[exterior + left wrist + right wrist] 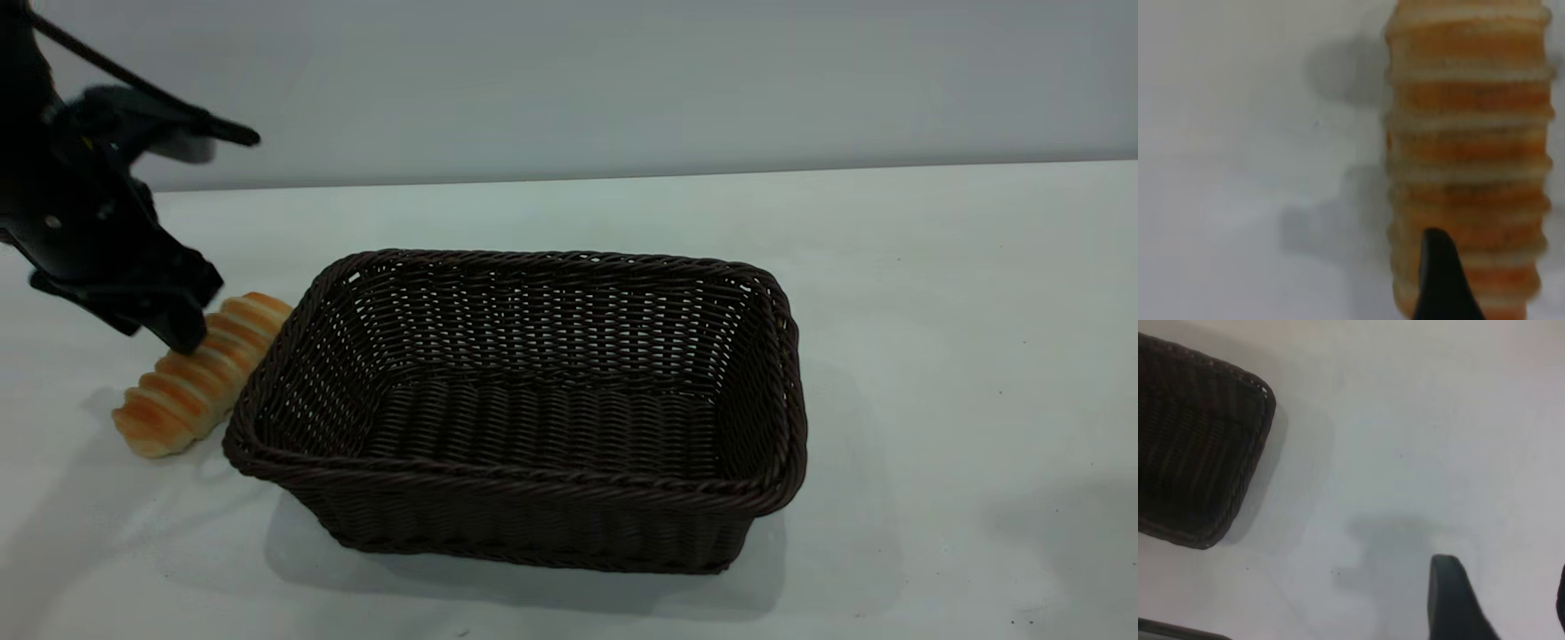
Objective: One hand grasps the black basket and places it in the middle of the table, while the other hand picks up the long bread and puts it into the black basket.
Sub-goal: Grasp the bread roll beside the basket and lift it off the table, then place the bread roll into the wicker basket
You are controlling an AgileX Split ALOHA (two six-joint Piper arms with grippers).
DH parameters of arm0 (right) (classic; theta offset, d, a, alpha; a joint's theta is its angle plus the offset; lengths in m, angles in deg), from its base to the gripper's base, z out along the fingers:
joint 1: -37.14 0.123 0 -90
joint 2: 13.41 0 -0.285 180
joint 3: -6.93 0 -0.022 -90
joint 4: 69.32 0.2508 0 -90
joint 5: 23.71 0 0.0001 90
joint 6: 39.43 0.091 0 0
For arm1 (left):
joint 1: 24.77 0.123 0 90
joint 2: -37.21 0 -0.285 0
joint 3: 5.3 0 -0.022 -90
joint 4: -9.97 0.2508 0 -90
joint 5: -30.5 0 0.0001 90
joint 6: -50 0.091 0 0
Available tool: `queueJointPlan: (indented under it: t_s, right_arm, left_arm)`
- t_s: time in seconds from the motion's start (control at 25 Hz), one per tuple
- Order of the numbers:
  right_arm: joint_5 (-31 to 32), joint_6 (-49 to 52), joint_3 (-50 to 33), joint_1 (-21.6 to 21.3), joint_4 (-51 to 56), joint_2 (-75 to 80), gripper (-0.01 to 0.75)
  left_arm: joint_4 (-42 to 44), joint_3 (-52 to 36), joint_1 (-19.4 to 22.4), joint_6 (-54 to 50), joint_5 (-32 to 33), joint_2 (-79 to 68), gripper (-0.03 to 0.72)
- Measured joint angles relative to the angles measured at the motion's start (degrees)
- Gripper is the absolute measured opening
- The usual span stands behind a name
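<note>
Left gripper (182,333) is just above the long bread (200,373), which lies on the table (933,311) just beside the black basket (533,498). Its jaws are open, not clamped. Right gripper (1511,607) hovers with jaws apart over bare table, away from the basket.

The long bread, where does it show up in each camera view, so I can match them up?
Exterior view: the long bread lies on the table at the left, beside the black basket, with the left gripper just above it.
Left wrist view: the bread fills the right side, close up.
Right wrist view: not in it; only a basket corner.
Shared landmark: the white table.
</note>
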Motion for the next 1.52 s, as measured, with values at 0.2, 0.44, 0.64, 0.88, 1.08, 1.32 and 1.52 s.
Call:
queueJointPlan:
  t_s: [0.2,0.44,0.64,0.88,1.08,1.32,1.52]
  right_arm:
    - [0.00,0.00,0.00,0.00,0.04,0.00,0.388]
    - [0.00,0.00,0.00,0.00,0.04,0.00,0.388]
    - [0.00,0.00,0.00,0.00,0.04,0.00,0.388]
    - [0.00,0.00,0.00,0.00,0.04,0.00,0.388]
    - [0.00,0.00,0.00,0.00,0.04,0.00,0.388]
    - [0.00,-0.22,0.00,0.00,0.04,0.00,0.388]
    - [0.00,-0.36,0.00,0.00,0.04,0.00,0.388]
  left_arm:
    - [0.00,0.31,0.00,1.27,-5.73,-5.69,0.481]
    - [0.00,0.66,0.00,1.41,-6.92,-7.58,0.357]
    - [0.06,0.55,0.00,1.24,-3.92,-4.89,0.071]
    - [-0.37,0.35,-0.26,-2.33,-2.51,5.64,0.049]
    - [-1.10,0.35,-5.03,-2.87,3.02,12.66,0.049]
    - [-1.41,0.15,-14.22,-1.69,8.31,13.21,0.049]
    - [-1.73,0.15,-21.13,-1.69,8.37,13.21,0.049]
